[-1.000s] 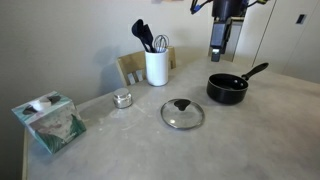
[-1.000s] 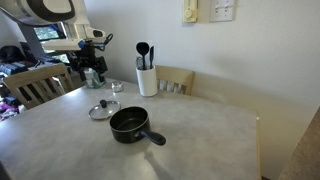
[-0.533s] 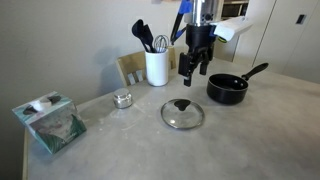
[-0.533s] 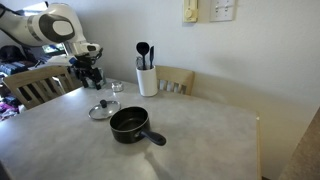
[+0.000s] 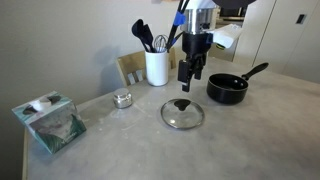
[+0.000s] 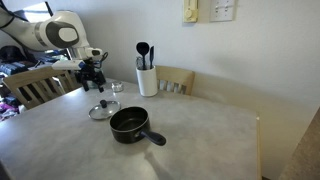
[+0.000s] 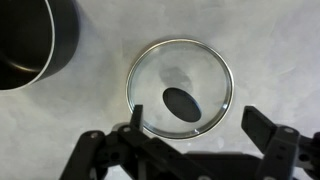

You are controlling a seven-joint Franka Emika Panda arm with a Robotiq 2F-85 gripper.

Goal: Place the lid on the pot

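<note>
The lid (image 5: 182,114) lies flat on the desk (image 5: 120,150) near the pot (image 5: 227,90). The end effector (image 5: 188,84) hangs above it, spread wide, holding nothing. Glass is slippery and can break, so grab the black knob (image 7: 181,102) in the middle.

- White cup (image 5: 156,68) w/ black spoons (image 5: 141,31) & a whisk (image 5: 161,43), at back of table (image 5: 250,140).
- Small shiny tin (image 5: 122,98) nr the cup.
- Tissue box (image 5: 48,122) by table's edge.
- Wood chair (image 5: 130,66) behind cup.
</note>
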